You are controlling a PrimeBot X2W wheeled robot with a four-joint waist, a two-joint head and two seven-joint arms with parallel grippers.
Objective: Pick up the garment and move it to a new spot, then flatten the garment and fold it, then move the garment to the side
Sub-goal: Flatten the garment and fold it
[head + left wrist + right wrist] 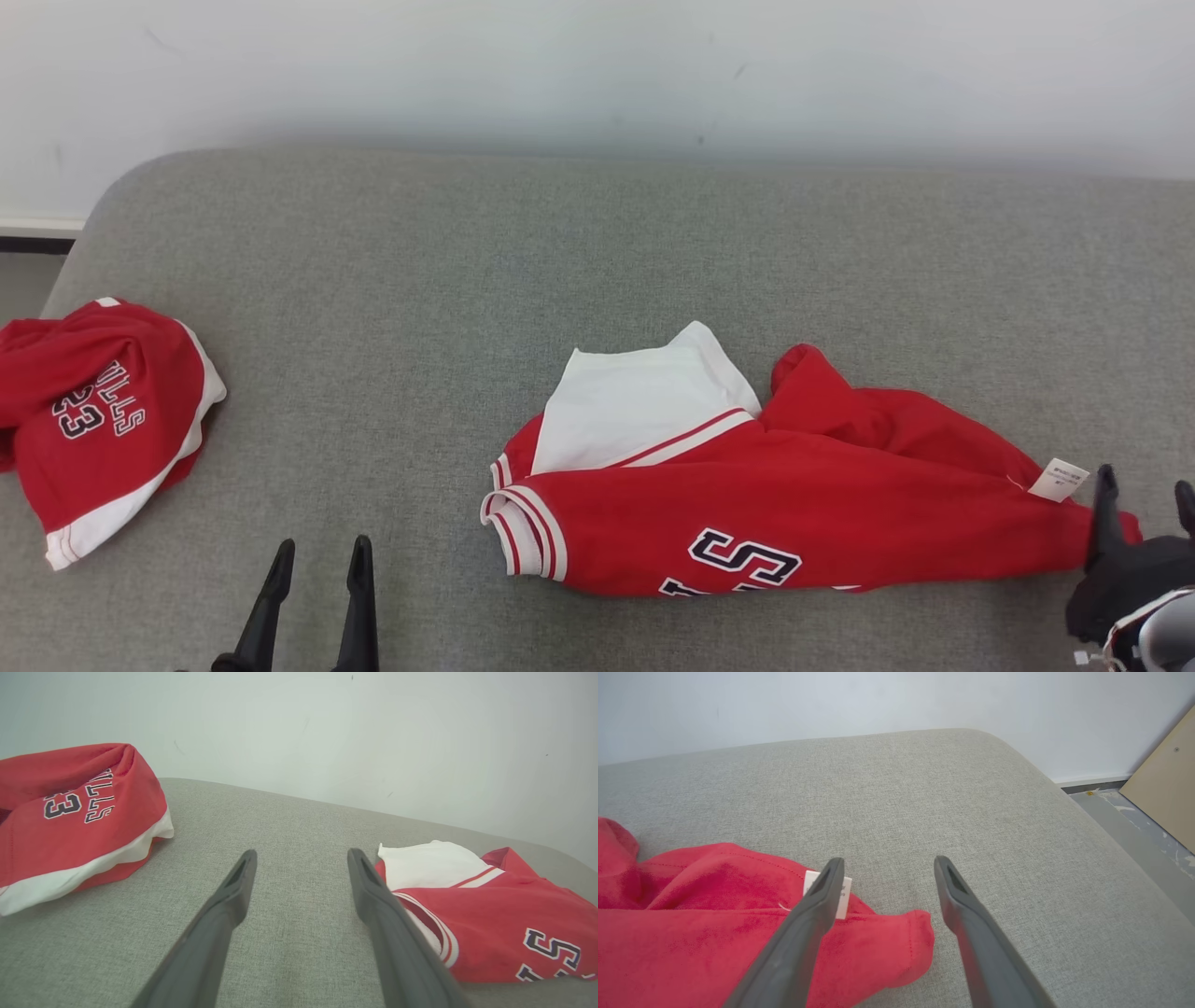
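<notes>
The garment (803, 504) is a red jersey with white trim and dark lettering, lying rumpled on the grey cushion at centre right, a white panel at its top left. Its left end appears in the left wrist view (504, 919) and its right corner with a white tag in the right wrist view (714, 933). My right gripper (1145, 495) stands open over that right corner, its jaws apart above the cloth (887, 868), holding nothing. My left gripper (320, 565) is open and empty above bare cushion, left of the garment (301, 858).
A second red jersey (93, 420) with a white hem lies crumpled at the cushion's left end (70, 821). The grey cushion (597, 252) runs back to a pale wall. Its right edge drops to the floor, where a tan board (1167, 784) leans.
</notes>
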